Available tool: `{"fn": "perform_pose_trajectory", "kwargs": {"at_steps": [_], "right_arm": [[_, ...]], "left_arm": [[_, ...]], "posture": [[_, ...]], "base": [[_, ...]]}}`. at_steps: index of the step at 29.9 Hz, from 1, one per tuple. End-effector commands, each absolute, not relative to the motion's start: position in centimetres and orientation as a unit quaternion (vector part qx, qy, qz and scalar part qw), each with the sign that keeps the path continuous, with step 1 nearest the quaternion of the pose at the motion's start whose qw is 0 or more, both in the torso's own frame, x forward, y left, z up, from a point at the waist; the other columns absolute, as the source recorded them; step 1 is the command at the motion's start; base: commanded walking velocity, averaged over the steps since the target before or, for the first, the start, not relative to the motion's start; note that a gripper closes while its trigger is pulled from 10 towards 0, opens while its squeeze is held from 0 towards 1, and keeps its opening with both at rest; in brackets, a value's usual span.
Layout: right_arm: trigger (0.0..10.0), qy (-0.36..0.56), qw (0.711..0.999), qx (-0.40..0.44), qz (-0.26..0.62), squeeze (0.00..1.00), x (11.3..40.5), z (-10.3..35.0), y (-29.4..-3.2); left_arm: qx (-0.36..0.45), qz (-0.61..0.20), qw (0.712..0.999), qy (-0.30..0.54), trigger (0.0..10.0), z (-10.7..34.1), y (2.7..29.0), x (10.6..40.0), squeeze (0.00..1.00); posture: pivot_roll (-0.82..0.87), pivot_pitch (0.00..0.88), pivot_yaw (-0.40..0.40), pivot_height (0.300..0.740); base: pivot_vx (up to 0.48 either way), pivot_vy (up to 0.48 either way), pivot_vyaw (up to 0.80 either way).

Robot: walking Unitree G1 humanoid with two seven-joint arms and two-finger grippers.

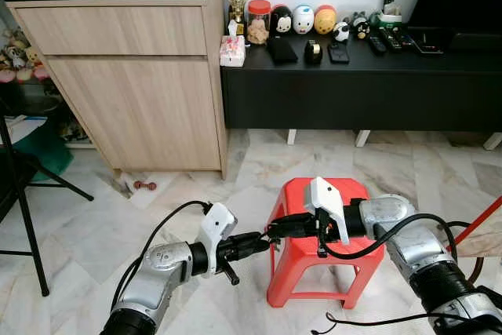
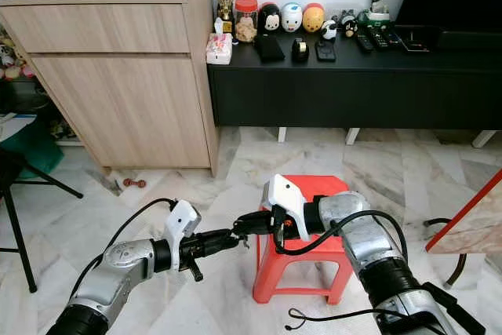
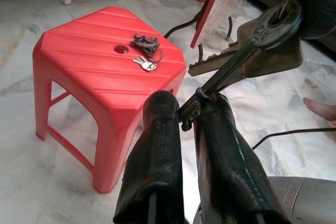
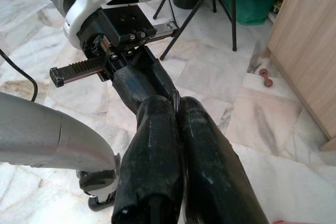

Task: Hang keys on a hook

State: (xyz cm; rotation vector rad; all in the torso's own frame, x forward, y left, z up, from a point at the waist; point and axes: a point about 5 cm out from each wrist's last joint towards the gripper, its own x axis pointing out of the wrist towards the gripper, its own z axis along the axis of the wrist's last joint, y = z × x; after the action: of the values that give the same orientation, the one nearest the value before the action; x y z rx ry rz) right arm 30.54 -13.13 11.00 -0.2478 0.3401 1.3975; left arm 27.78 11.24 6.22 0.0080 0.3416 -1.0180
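A bunch of brass keys (image 3: 247,51) hangs in the air between my two grippers, in front of the red plastic stool (image 1: 298,194). My left gripper (image 3: 188,109) is shut on the tip of one key. My right gripper (image 1: 274,231) comes in from the right with its fingers (image 4: 157,119) pressed together at the ring end of the bunch, tip to tip with the left gripper (image 1: 263,242). A second set of keys (image 3: 145,56) with a dark fob lies on the stool's top beside its centre hole.
A wooden cabinet (image 1: 133,92) stands at the back left, next to a low black console (image 1: 353,92) covered with small items. Black stand legs (image 1: 23,194) are at the left. A red-edged board (image 1: 482,229) leans at the right. A person's foot (image 3: 320,109) is on the floor.
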Motion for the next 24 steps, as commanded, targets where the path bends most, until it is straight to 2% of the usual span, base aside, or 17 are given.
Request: {"fn": "perform_pose_trajectory", "kwargs": {"at_steps": [1, 10, 11, 12, 13, 24], "right_arm": [[10.0, 0.161, 0.743, -0.120, 0.639, 0.00, 30.3, 10.8, -13.4], [10.0, 0.177, 0.748, -0.122, 0.628, 0.00, 30.4, 10.2, -13.9], [10.0, 0.185, 0.749, -0.125, 0.624, 0.23, 30.4, 9.9, -14.0], [10.0, 0.193, 0.752, -0.132, 0.616, 0.98, 30.4, 9.6, -14.2], [10.0, 0.196, 0.753, -0.133, 0.614, 1.00, 30.4, 9.5, -14.2], [10.0, 0.220, 0.757, -0.155, 0.596, 1.00, 30.5, 8.8, -15.3]], "left_arm": [[0.015, -0.491, 0.858, 0.148, 0.0, 7.0, 11.3, 27.9, 0.00], [0.011, -0.492, 0.858, 0.146, 0.0, 7.1, 11.5, 27.9, 0.00], [0.013, -0.491, 0.858, 0.147, 0.0, 7.0, 11.5, 27.8, 0.00], [0.016, -0.491, 0.858, 0.149, 0.0, 7.0, 11.6, 27.8, 0.00], [0.016, -0.491, 0.858, 0.150, 0.0, 6.9, 11.6, 27.8, 0.00], [0.019, -0.493, 0.853, 0.169, 0.0, 6.4, 12.2, 27.2, 0.00]], "posture": [[0.10, 0.067, -0.052, 0.740], [0.10, 0.066, -0.052, 0.740], [0.10, 0.066, -0.052, 0.740], [0.10, 0.067, -0.051, 0.740], [0.10, 0.068, -0.051, 0.740], [0.10, 0.070, -0.050, 0.740]], "base": [[0.000, 0.000, 0.00], [0.000, 0.000, 0.00], [0.000, 0.000, 0.00], [0.000, 0.000, 0.00], [0.000, 0.000, 0.00], [0.000, 0.000, 0.00]]}}
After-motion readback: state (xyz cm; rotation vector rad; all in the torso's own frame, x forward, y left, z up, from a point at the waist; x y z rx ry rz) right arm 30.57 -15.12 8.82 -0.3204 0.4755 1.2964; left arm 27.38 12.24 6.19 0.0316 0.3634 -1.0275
